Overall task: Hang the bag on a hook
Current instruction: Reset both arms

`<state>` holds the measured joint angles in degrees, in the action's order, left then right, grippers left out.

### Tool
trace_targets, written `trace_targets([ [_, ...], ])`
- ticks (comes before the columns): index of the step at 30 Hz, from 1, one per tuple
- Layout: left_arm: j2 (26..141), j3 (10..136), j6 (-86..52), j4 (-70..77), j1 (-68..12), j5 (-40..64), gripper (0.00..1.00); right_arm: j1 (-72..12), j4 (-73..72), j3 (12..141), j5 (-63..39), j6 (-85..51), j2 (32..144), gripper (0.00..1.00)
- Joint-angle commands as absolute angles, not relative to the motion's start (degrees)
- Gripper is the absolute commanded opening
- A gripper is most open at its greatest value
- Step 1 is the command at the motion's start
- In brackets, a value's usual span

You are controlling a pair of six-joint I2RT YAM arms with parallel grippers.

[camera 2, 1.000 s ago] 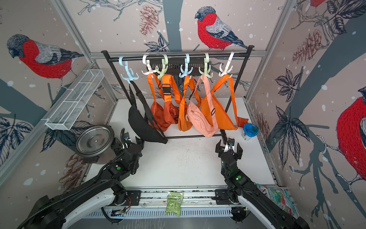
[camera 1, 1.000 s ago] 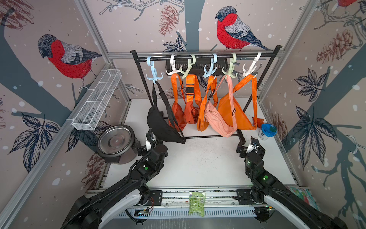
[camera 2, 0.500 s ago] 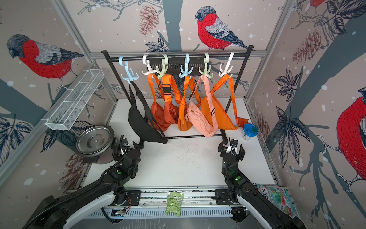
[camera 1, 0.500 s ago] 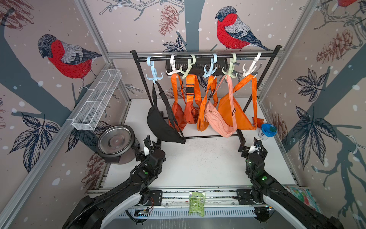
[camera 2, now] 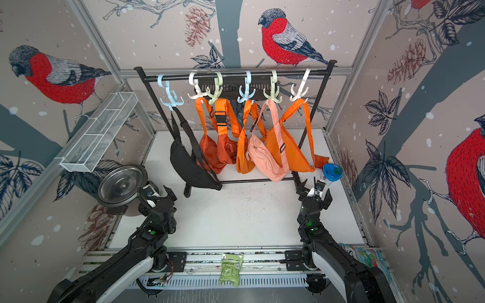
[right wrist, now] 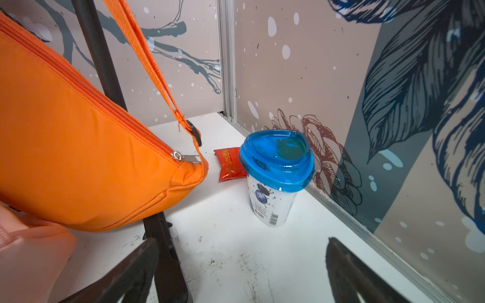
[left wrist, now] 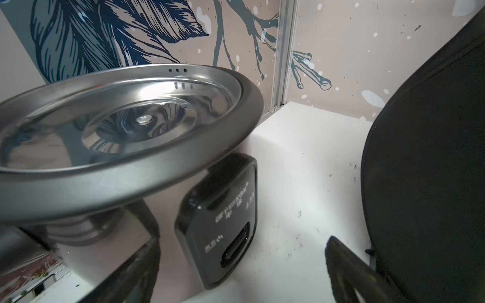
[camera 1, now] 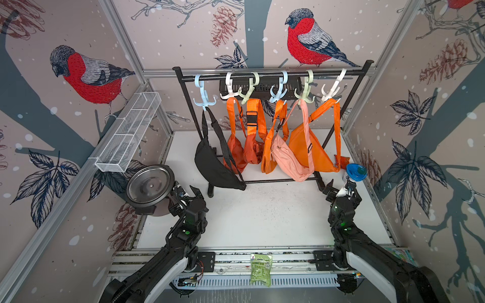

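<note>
A black bag (camera 1: 215, 168) (camera 2: 189, 168) hangs by its strap from the light blue hook (camera 1: 203, 101) at the left end of the black rack (camera 1: 262, 76). Several orange bags (camera 1: 309, 147) and a pink bag (camera 1: 288, 160) hang from the other hooks. My left gripper (camera 1: 187, 190) (camera 2: 157, 191) is low, just left of the black bag, open and empty. In the left wrist view its jaws (left wrist: 241, 262) face the cooker, with the black bag (left wrist: 425, 170) beside them. My right gripper (camera 1: 341, 189) (right wrist: 241, 262) is open and empty beside the rack's right foot.
A rice cooker (camera 1: 151, 185) (left wrist: 118, 126) with its lid closed stands at the left wall, under a white wire basket (camera 1: 128, 133). A blue-lidded cup (camera 1: 355, 171) (right wrist: 275, 178) and a red packet (right wrist: 228, 164) sit in the right corner. A green packet (camera 1: 260, 269) lies on the front rail.
My left gripper has drawn a little to the left, away from the black bag and toward the cooker. The right gripper has moved a little to the right, toward the blue-lidded cup. The bags hang as before.
</note>
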<state>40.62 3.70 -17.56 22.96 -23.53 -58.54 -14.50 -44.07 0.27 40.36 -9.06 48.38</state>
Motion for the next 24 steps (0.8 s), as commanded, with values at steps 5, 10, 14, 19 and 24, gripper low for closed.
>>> trace_targets([
  [5, 43.6, 2.5, -16.2, 36.3, -21.0, -58.1, 0.96, -13.7, -60.4, 0.5, 38.5, -7.5, 57.2, 0.99],
  [10, 42.7, 0.5, -15.8, 40.4, -17.8, -55.9, 0.96, -13.3, -67.0, 0.6, 37.7, -6.3, 61.8, 0.99],
  [14, 42.7, 0.1, -15.6, 41.4, -16.2, -53.0, 0.96, -13.0, -67.6, 1.7, 37.4, -6.1, 63.9, 0.99],
  [19, 45.9, 1.4, -13.4, 42.9, -15.9, -48.9, 0.96, -12.8, -67.9, 1.2, 37.1, -6.1, 63.4, 0.99],
  [24, 49.5, 2.5, -12.3, 45.0, -15.1, -46.7, 0.96, -11.8, -68.2, 0.9, 36.4, -7.0, 63.0, 0.99],
])
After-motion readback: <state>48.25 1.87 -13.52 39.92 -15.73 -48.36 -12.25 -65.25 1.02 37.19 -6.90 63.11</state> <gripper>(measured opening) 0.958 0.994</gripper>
